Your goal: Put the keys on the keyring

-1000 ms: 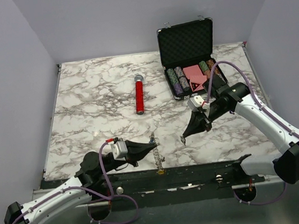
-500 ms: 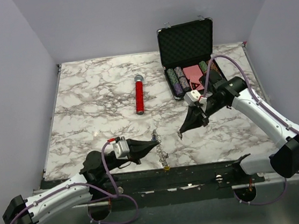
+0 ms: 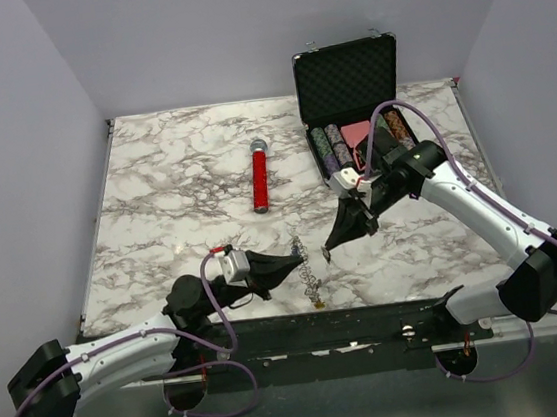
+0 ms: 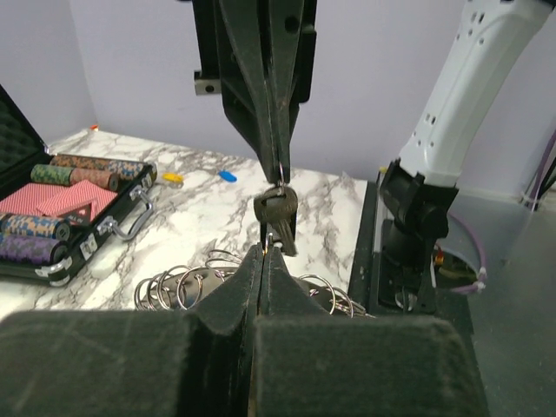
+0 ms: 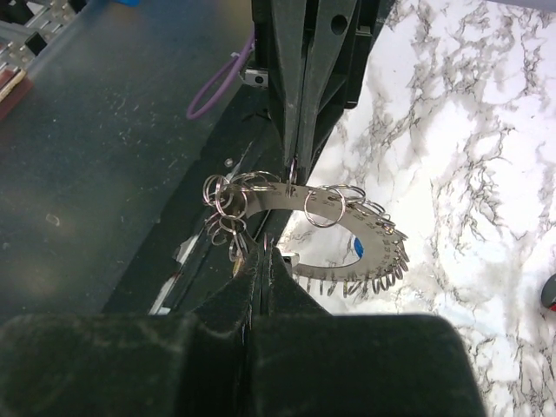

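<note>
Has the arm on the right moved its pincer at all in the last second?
Yes. The right gripper, pinching a key, has slid left, toward the keyring, judged against the poker chip case, which stayed put.

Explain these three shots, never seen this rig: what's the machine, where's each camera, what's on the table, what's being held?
Two robot arms, left and right, are bolted at the near edge of a marble table. The wide shot comes from a fixed camera above and behind them. The other two come from a camera on each wrist, each looking toward the other arm. On the table lie a red microphone and an open poker chip case. The left pincer is shut on the keyring, a toothed metal band carrying split rings. The right pincer is shut on a dark key, held close to the left pincer's tip.
</note>
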Available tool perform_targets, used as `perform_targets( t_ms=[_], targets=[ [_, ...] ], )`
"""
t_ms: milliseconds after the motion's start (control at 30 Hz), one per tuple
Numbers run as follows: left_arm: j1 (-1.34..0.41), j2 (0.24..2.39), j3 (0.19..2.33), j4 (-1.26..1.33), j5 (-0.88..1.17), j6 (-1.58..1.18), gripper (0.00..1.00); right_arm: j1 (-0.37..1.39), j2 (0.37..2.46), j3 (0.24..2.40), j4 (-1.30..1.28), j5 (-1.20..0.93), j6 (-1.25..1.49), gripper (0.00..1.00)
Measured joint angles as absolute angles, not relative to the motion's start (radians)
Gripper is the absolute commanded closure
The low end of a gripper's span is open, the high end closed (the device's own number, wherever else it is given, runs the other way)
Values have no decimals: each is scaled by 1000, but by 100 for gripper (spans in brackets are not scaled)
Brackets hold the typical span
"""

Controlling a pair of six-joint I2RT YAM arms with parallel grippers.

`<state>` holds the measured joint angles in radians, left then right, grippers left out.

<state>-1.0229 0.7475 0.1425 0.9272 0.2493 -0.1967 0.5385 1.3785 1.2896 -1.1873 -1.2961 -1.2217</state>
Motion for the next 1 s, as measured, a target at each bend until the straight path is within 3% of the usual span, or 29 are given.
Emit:
perform_targets(
  t_ms=[433,1000],
  targets=[
    [-1023,862,139,1144,208,-321,100,545,1378,1289,-1036,-1294,-1017,100],
    [-1023,898,140,1167,168,-342,100,571,1378,1276,-959,-1295,-914,100]
  ],
)
